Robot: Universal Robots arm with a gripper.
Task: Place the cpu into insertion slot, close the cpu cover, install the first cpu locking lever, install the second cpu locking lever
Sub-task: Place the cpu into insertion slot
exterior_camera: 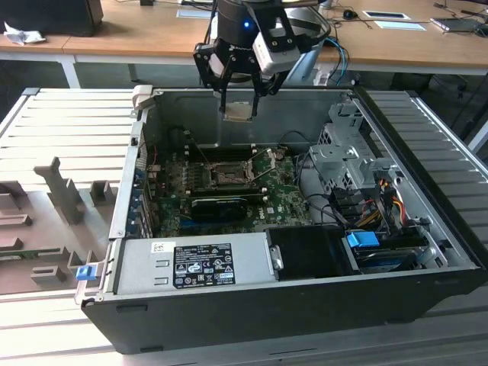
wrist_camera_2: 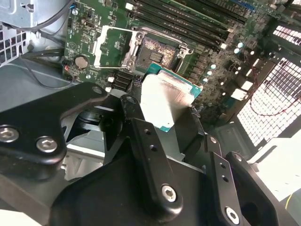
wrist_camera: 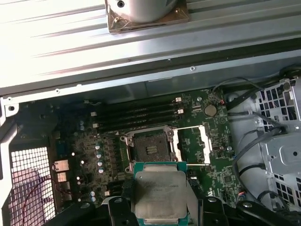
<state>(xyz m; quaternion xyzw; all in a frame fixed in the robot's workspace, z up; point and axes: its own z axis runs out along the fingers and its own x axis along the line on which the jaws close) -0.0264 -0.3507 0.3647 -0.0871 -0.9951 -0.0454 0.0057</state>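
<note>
Silver-topped and green-edged, the cpu (exterior_camera: pixel 239 112) sits clamped between the fingers of the gripper (exterior_camera: pixel 239 105) in the exterior view, in front of the far wall of the open computer case (exterior_camera: pixel 427 252). From there the insertion slot (exterior_camera: pixel 227 177) lies below and nearer, well apart from the cpu. The board around it is crowded: a long black card (exterior_camera: pixel 221 204) sits just on its near side, and cables (exterior_camera: pixel 320 194) run to the exterior view's right.

In the second wrist view the jaws are closed on two opposite edges of the cpu (wrist_camera_2: pixel 164 99), whose flat face shows. Beyond it the insertion slot (wrist_camera_2: pixel 157 52) stands bare, its pins uncovered. The cpu cover (wrist_camera_2: pixel 109 44) is swung open beside it; how steeply it stands is unclear.

In the first wrist view the cpu (wrist_camera: pixel 160 193) appears just short of the insertion slot (wrist_camera: pixel 149 147), its edges roughly square to the socket's. The cpu cover (wrist_camera: pixel 192 141) is off to one side, with the memory slots (wrist_camera: pixel 136 115) beyond the socket.
</note>
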